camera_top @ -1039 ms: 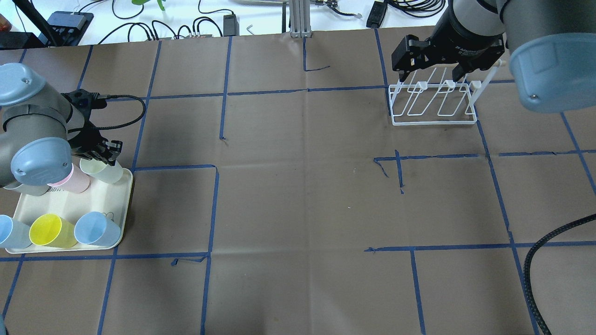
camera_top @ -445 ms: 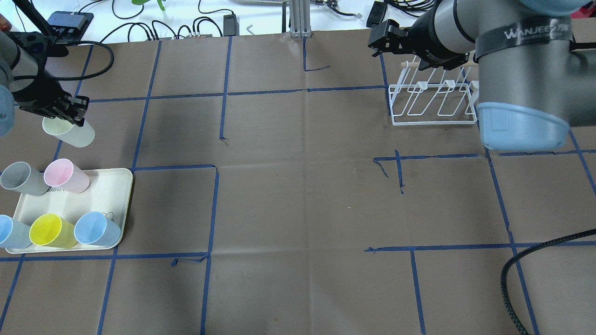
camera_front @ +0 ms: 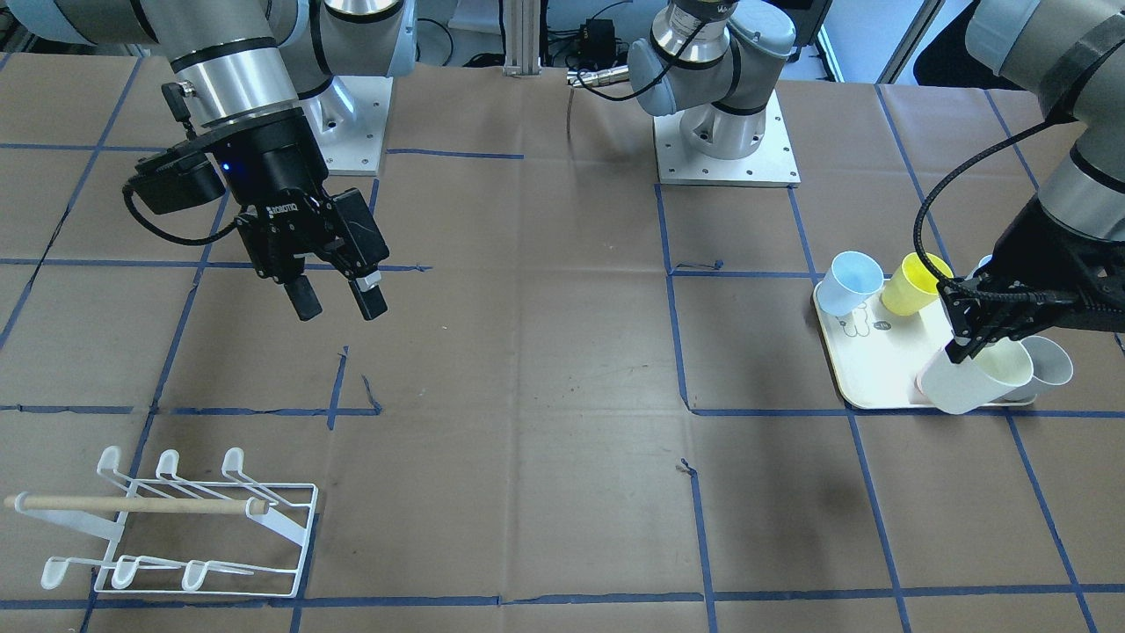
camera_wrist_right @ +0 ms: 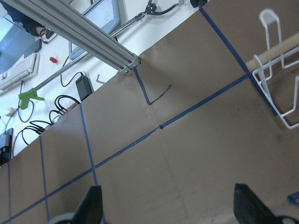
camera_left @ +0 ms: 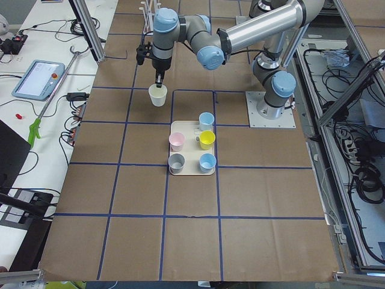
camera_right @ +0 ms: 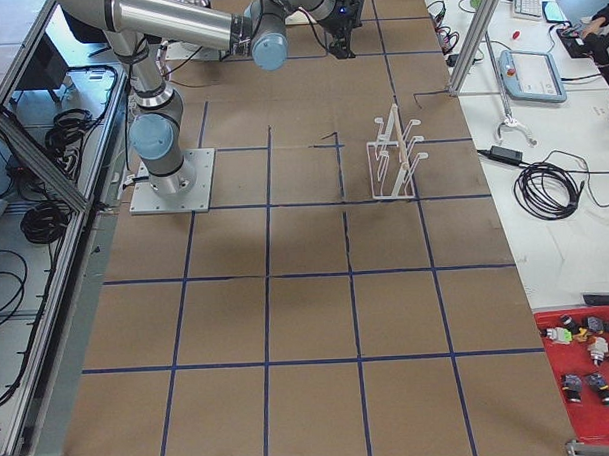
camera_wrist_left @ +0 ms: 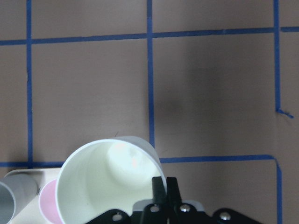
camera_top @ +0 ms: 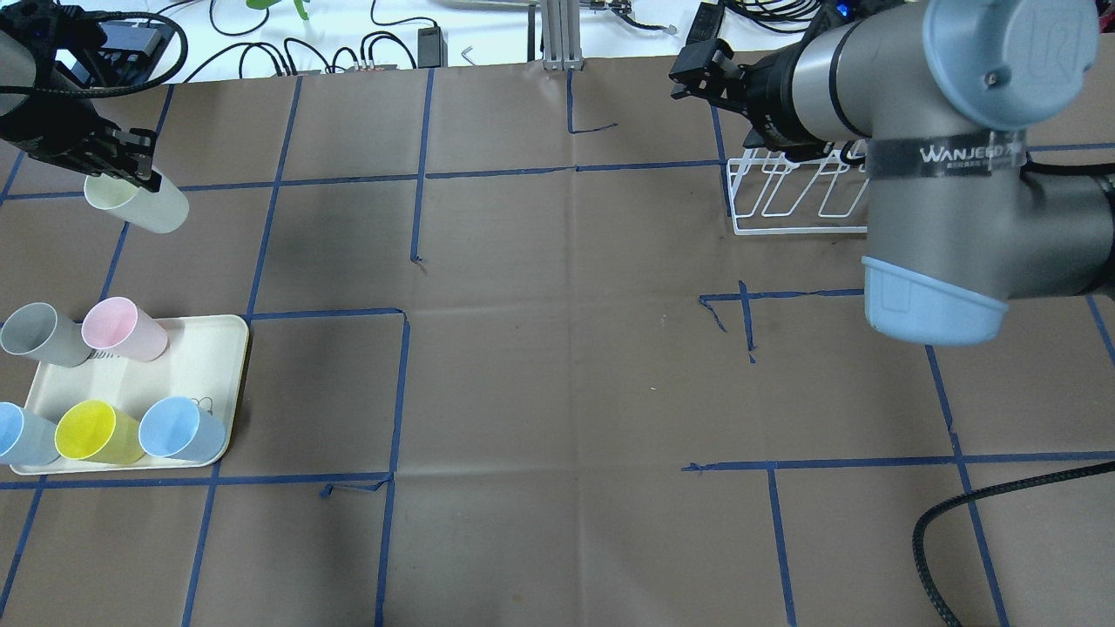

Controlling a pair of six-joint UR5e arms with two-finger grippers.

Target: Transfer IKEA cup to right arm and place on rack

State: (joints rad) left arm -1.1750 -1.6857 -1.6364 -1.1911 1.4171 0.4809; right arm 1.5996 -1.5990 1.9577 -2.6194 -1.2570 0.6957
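Notably, left wrist view shows fingers pinching the cup, indistinct overhead.

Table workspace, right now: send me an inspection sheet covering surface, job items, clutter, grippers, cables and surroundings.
Surface: brown paper with a blue tape grid, lying flat.
Job's things: cream cup held by its rim, off the tray; rack standing, no cup on it.
Tray contents: grey cup, pink cup, yellow cup, two blue cups.
Clutter: nothing seen.
Grippers: left gripper shut on the cream cup's rim; right gripper open, empty, apart from the rack.
Cables: braided black cable over the near right corner.
Surroundings: teach pendant, loose leads, red parts bin, all off the paper.
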